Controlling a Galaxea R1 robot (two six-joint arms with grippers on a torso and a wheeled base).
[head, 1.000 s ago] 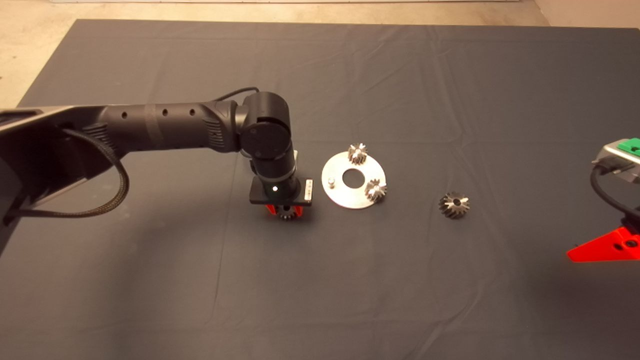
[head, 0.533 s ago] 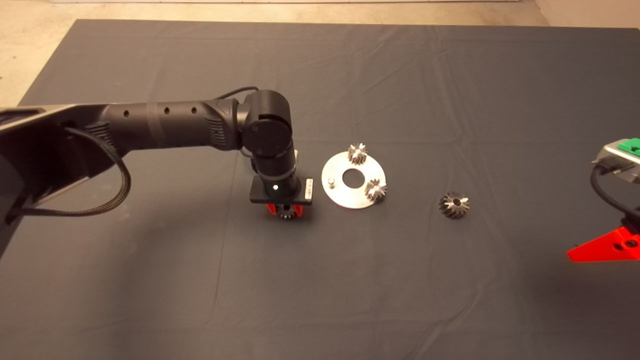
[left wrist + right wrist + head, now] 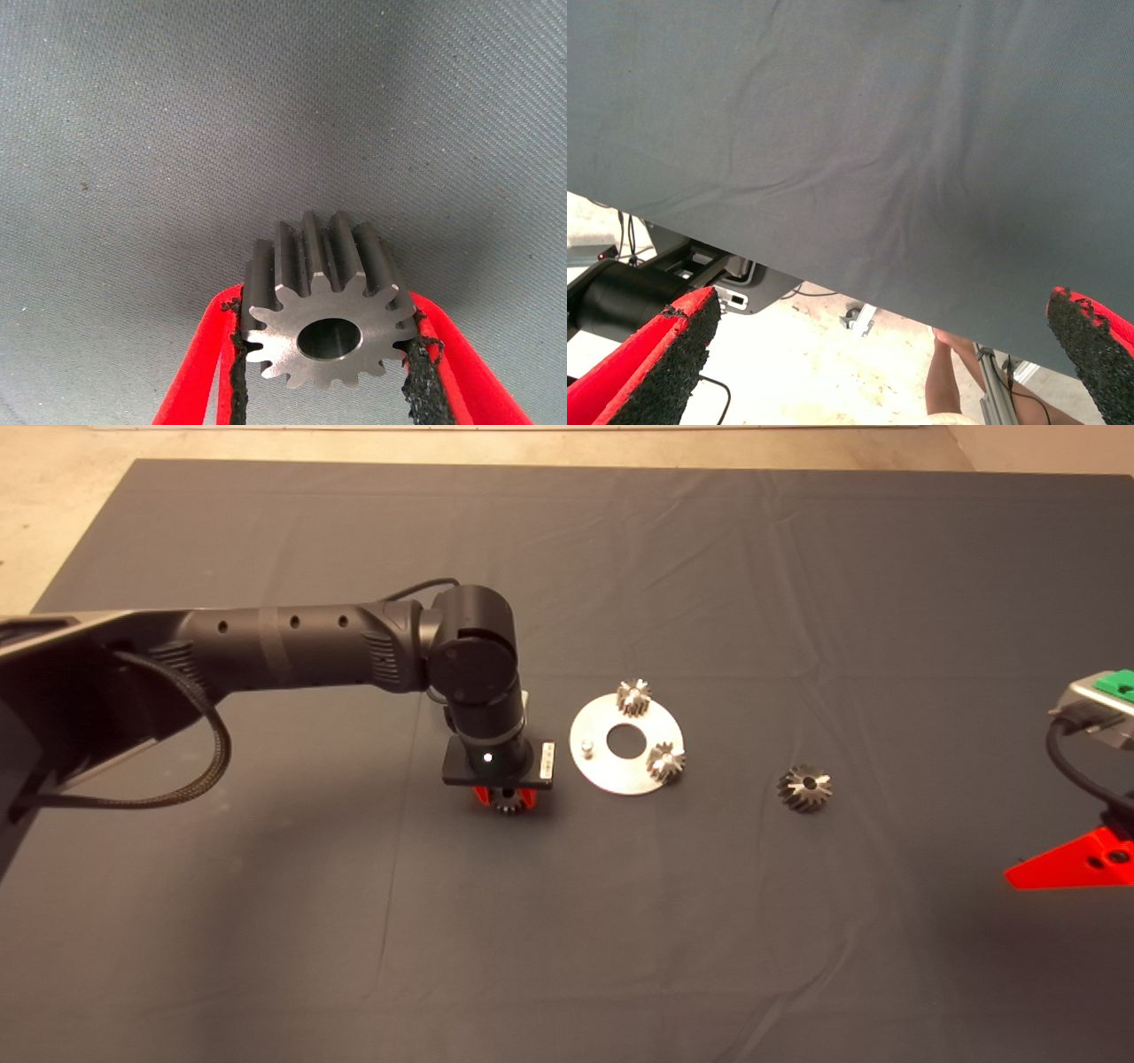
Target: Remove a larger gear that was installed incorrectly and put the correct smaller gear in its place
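Head view: dark mat (image 3: 266,921) over the worktop, left arm (image 3: 292,646) reaching in from the left side, right one just parked at the right edge.

Left tool (image 3: 507,798): pointing straight down, just left of the silver plate, red fingers pinching the smaller gear (image 3: 508,801). Only the bottom half of that gear peeks out under the black wrist block.

Left wrist view: way better look. The smaller gear (image 3: 327,310) sits squeezed between the two black pads (image 3: 239,376), bore facing the camera, straight teeth, one pad on each side. Left tool (image 3: 327,390) is clamped right on the tooth tips. Plain mat (image 3: 177,133) behind it; can't really tell if the gear is touching the mat or hanging just above.

Silver plate (image 3: 611,775): round disc with a big centre hole, flat on the mat. Bare pin (image 3: 586,746) on its left side, nothing on it.

Other small gears: one at the plate's far edge (image 3: 633,697), one on its right edge (image 3: 665,763).

Larger gear (image 3: 804,788): darker, slanted teeth, lying by itself on the mat right of the plate, clear of it.

Right tool (image 3: 1076,864): low at the right edge, doing nothing.

Right wrist view: right tool (image 3: 886,354) has its fingers spread wide, holding nothing. Mat edge and floor beyond, plus a person's leg (image 3: 943,376).
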